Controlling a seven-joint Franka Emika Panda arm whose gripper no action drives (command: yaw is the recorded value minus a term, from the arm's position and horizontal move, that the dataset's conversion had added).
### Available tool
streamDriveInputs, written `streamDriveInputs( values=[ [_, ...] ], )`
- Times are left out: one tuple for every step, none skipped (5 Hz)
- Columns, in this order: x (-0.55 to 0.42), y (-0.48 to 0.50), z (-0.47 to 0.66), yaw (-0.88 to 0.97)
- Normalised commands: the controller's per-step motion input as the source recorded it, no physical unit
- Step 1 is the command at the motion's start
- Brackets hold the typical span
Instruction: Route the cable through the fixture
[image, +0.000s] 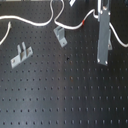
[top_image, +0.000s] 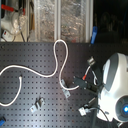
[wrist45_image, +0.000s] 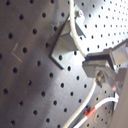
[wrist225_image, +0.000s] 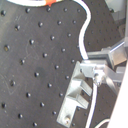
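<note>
Lying across the black perforated counter (image: 60, 95), the white cable (image: 30, 22) runs in loose curves along the far side in the first exterior view and passes at the metal bracket fixture (image: 61, 35) near the middle. Its red tape band (image: 85, 22) sits on the stretch between this fixture and the gripper (image: 103, 61), which stands upright toward the first exterior view's right, its tip just above or on the counter. A second, two-pronged fixture (image: 21, 54) lies apart, toward the first exterior view's left, with no cable in it.

In the second exterior view the cable (top_image: 30, 70) makes a tall loop and one free end curls toward the second exterior view's left; the robot's white body (top_image: 116, 87) covers the lower right corner.

In the first wrist view the cable (wrist45_image: 76, 30) lies over the angled fixture (wrist45_image: 62, 42) (it seems to touch the top edge, but the picture is blurred). Whether the fingers (wrist45_image: 102, 67) are apart or together, I cannot tell.
</note>
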Motion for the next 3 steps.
streamDriveInputs(
  values=[
    [-0.226, 0.048, 0.01, 0.00],
    [-0.257, 0.053, 0.01, 0.00],
    [0.003, 0.015, 0.00, 0.00]
  ],
)
